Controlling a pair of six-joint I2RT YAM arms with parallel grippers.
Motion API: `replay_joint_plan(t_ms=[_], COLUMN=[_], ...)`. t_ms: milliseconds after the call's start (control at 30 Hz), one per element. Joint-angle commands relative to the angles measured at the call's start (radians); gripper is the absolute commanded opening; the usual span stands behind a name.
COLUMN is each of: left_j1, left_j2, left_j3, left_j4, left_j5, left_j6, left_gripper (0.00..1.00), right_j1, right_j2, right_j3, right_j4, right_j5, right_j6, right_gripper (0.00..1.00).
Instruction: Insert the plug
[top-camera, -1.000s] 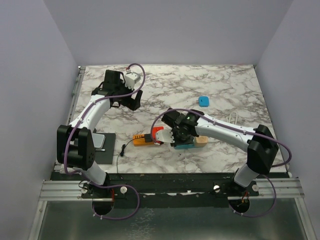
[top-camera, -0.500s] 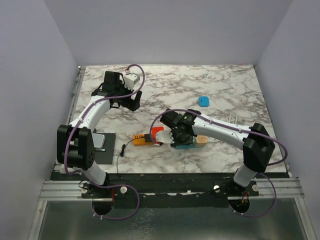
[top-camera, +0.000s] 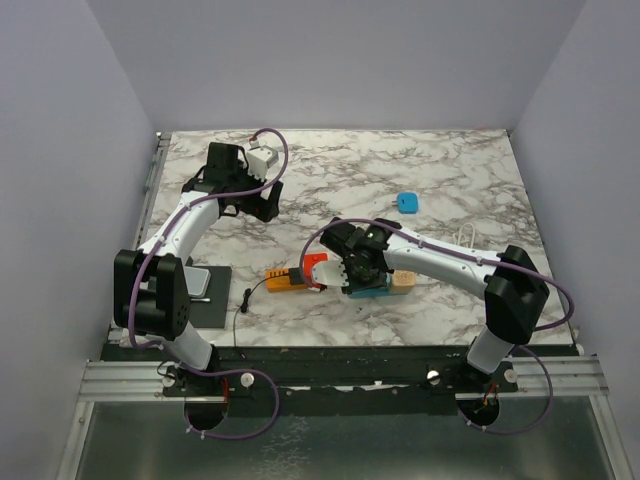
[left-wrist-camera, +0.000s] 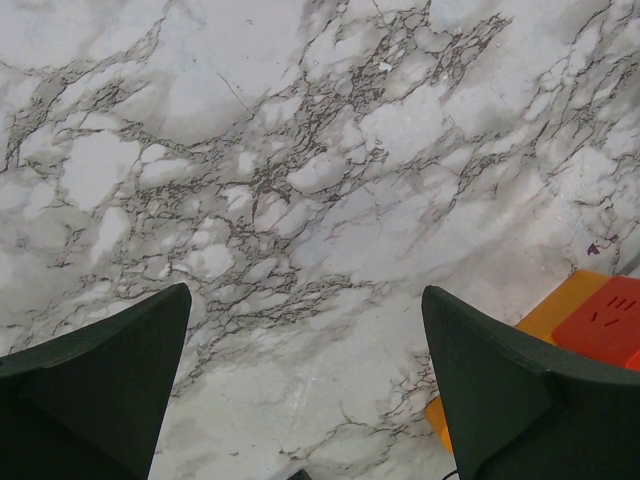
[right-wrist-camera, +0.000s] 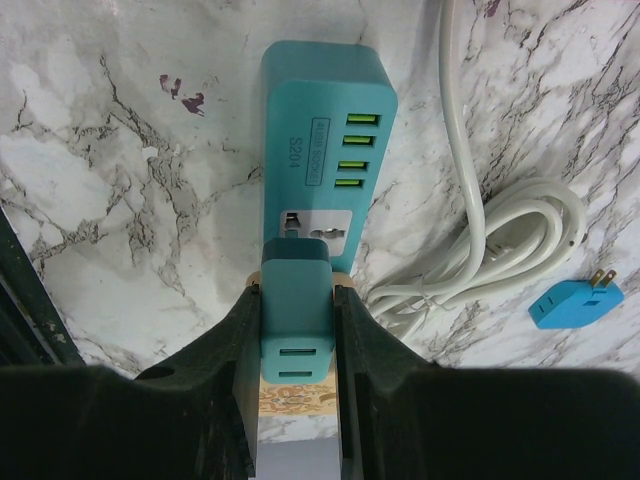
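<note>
1. A marbled tabletop (top-camera: 450, 170) sat between plain lilac walls (top-camera: 340, 60).
2. A teal power strip (right-wrist-camera: 325, 110) lay on it, with an orange strip (top-camera: 285, 277) just to its left.
3. The right tool (right-wrist-camera: 297, 295) was clamped on the teal plug (right-wrist-camera: 296, 320), whose nose met the teal power strip's socket.
4. The left tool (left-wrist-camera: 305, 295), well beyond the teal power strip, gaped wide and held nothing.

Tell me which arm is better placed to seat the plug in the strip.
Right. The right gripper is shut on the teal plug, lined up at the socket of the teal power strip. The left gripper hangs open over the marble tabletop.
</note>
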Motion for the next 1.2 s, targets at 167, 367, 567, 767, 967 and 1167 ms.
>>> replay_joint_plan(t_ms=[167, 367, 567, 767, 967, 1167], left_j1=[0.013, 0.017, 0.023, 0.035, 0.047, 0.059], left_j2=[-0.025, -0.035, -0.045, -0.047, -0.047, -0.041], left_j3=[-0.023, -0.03, -0.043, -0.045, -0.043, -0.03], left_j4=[0.025, 0.029, 0.032, 0.036, 0.039, 0.04], left_j5=[0.011, 0.011, 0.014, 0.023, 0.029, 0.033], left_j6=[-0.02, -0.02, -0.016, -0.017, -0.016, -0.021], left_gripper=[0.99, 0.99, 0.99, 0.99, 0.99, 0.99], right_j1=[-0.009, -0.01, -0.011, -0.01, -0.011, -0.014], right_j2=[0.014, 0.03, 0.044, 0.059, 0.063, 0.062], right_j3=[-0.025, -0.025, -0.016, -0.016, -0.038, -0.085], right_j4=[-0.006, 0.0, 0.003, 0.006, 0.018, 0.048], right_j5=[0.009, 0.006, 0.019, 0.007, -0.014, -0.049], right_j6=[-0.004, -0.002, -0.006, -0.007, 0.0, 0.009], right_gripper=[0.01, 0.01, 0.01, 0.0, 0.01, 0.01])
